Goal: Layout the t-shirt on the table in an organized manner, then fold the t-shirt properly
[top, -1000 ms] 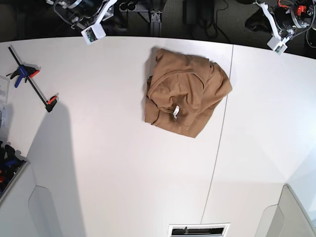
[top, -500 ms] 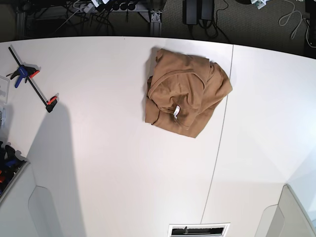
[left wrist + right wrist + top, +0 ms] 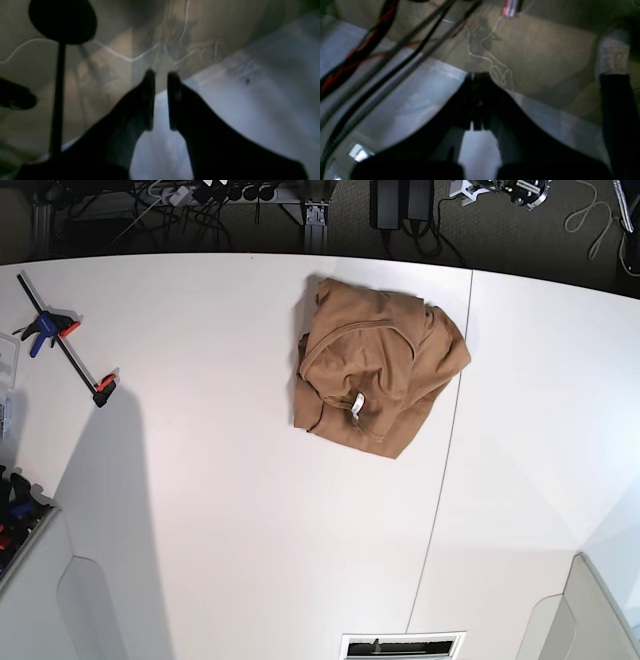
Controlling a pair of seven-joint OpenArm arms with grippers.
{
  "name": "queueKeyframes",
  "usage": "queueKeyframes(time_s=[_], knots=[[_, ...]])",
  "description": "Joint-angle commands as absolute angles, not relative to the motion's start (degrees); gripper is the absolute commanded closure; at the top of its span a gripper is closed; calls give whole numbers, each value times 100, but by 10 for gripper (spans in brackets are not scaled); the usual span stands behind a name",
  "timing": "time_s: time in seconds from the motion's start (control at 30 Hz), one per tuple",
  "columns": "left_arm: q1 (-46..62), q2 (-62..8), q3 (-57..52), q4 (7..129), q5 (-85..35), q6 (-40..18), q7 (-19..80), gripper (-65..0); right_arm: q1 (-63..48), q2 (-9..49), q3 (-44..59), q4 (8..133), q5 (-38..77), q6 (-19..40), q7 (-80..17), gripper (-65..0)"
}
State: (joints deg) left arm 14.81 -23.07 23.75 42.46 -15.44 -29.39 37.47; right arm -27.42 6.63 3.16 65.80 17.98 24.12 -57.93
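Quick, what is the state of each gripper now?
Left gripper: slightly open, holding nothing.
Right gripper: closed, holding nothing.

The t-shirt is a plain tan-brown with no print, and a small white tag shows at its collar. The table is smooth white, crossed by a thin dark seam. At its left edge lies a clamp with a black bar, a blue handle and red-orange tips. Both grippers appear as dark, near-black shapes. Black and red cables cross the right wrist view.
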Motion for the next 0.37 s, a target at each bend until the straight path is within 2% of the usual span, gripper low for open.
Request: queueKeyframes(time_s=[0.0, 0.17, 0.33], knots=[[1361, -2331, 2493, 4180, -1568, -2871, 3767, -99, -2685, 657, 320, 6477, 1824, 2416, -5874, 0], [1028, -2196, 3052, 4115, -1927, -2718, 3704, -99, -2322, 652, 320, 6215, 1820, 2423, -5876, 0], [1033, -2032, 3111, 4117, -1999, -2720, 3605, -99, -2318, 652, 320, 6316, 1824, 2486, -5710, 0]])
